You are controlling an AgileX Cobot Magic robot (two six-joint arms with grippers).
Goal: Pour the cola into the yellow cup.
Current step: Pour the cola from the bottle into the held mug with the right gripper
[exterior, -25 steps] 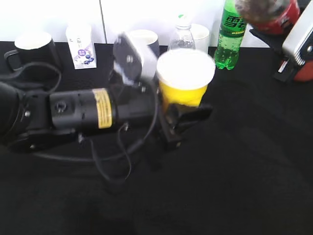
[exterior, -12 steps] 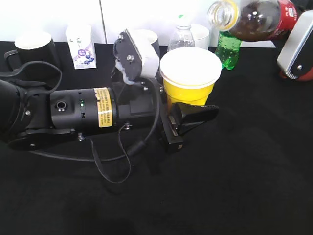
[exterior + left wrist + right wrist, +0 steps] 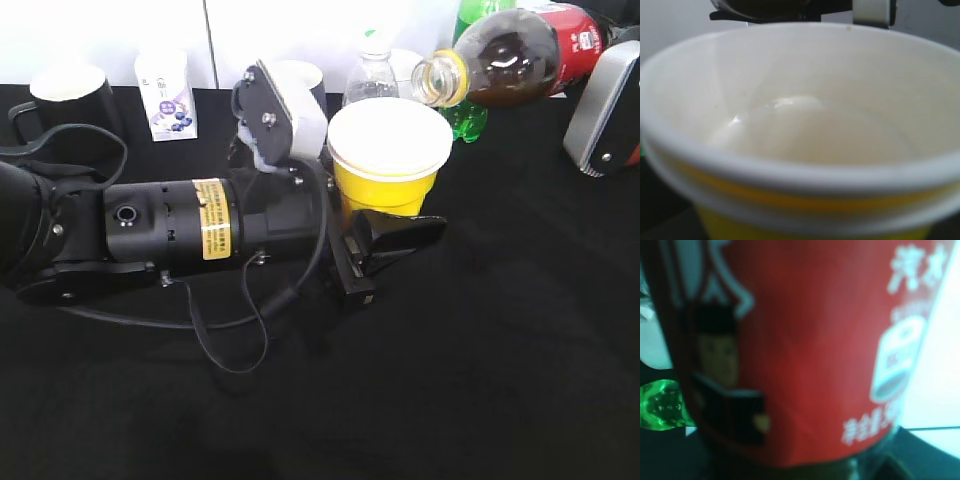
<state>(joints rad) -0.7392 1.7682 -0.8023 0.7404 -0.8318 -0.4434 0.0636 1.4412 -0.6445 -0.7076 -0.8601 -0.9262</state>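
Dropping lower than a moment ago, the cola bottle [image 3: 520,52] is tilting its open mouth over the yellow cup [image 3: 388,160], which the left gripper [image 3: 385,237] is clamping, while the right gripper's hold is hidden.

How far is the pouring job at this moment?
Done: the left gripper holds the yellow cup up, and the cola, uncapped, is tilted with its mouth at the cup's rim. In hand: the tipping itself. Left: the pour; the cup's inside looks white and dry, with no cola in it.
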